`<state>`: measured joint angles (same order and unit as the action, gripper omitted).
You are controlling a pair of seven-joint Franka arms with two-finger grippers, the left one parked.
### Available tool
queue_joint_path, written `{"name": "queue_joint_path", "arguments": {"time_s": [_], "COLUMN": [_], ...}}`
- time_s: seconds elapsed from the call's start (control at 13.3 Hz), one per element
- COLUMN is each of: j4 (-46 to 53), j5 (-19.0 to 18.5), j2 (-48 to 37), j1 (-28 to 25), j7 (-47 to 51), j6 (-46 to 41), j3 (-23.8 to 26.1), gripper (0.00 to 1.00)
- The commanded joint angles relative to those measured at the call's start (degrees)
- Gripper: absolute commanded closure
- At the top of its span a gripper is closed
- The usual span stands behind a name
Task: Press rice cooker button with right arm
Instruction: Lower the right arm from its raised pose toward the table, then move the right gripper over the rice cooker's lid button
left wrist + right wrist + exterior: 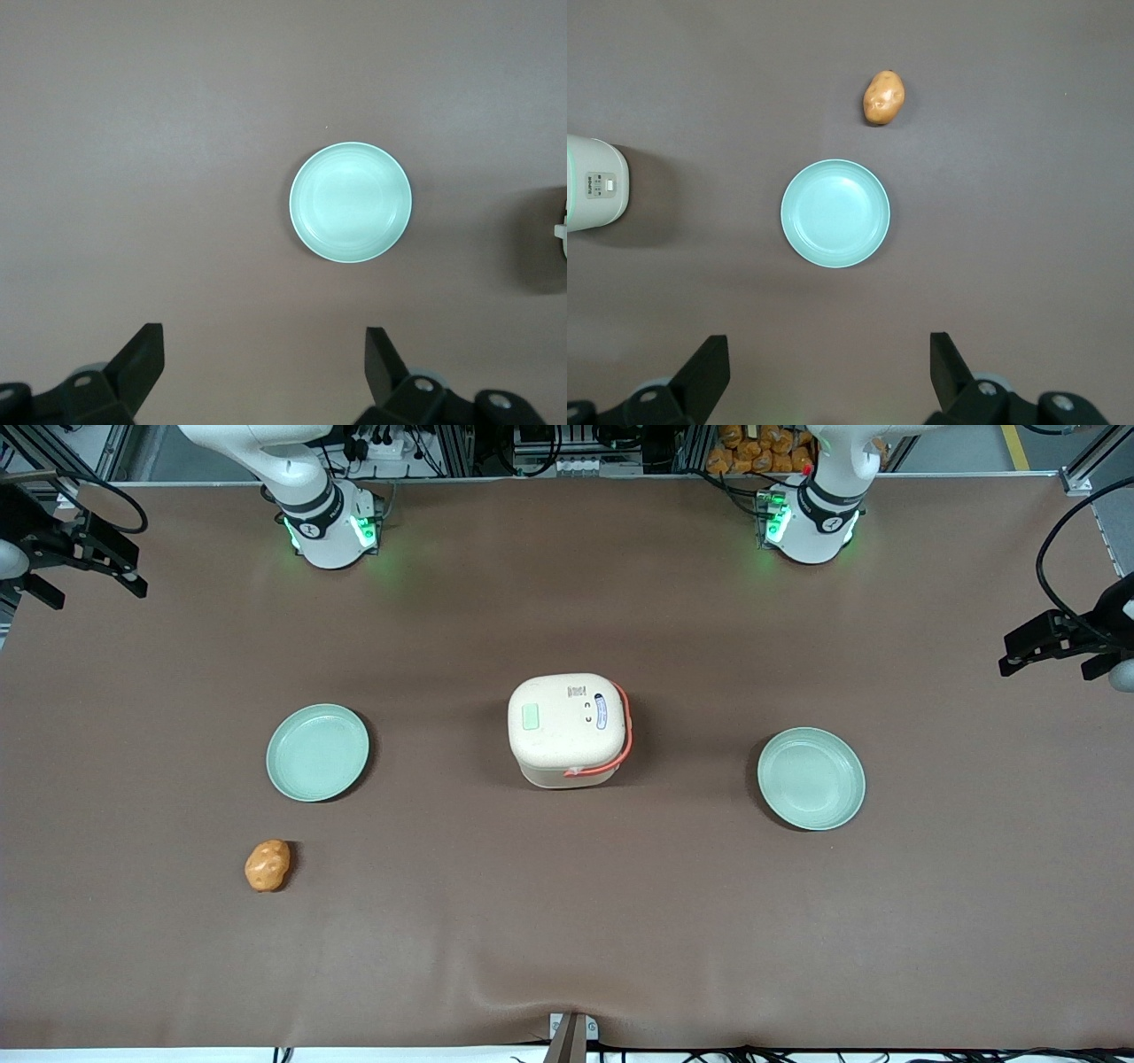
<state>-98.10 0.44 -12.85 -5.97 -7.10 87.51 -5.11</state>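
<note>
The rice cooker [568, 730] stands upright, lid closed, near the middle of the brown tabletop [567, 921], its coral handle folded down along one side. The right arm [310, 487] holds its claw [75, 558] high above the tabletop, well apart from the rice cooker, toward the working arm's end. The claw fingers [709, 367] are spread wide and hold nothing. One pale green plate [317, 752] lies beside the rice cooker toward the working arm's end; a second plate [811, 778] lies beside it toward the parked arm's end. A potato [267, 865] lies nearer the front camera than the rice cooker, near the first plate.
</note>
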Motion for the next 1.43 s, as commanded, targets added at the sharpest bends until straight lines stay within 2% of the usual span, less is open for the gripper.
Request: {"name": "queue_joint_path", "arguments": {"time_s": [0.0, 0.53, 0.68, 1.35], "j4": [0.3, 3.4, 3.7, 7.0], "j5": [-0.6, 0.3, 0.1, 1.2], "j2": [0.2, 4.5, 5.2, 12.4], "j1": [0.3, -0.1, -3.1, -16.0], "j7": [0.2, 0.6, 0.9, 16.2], "j6": [-1.1, -1.0, -0.6, 3.8], "j3": [0.4, 0.4, 0.3, 0.4], "gripper": [0.0, 0.0, 0.0, 0.0]}}
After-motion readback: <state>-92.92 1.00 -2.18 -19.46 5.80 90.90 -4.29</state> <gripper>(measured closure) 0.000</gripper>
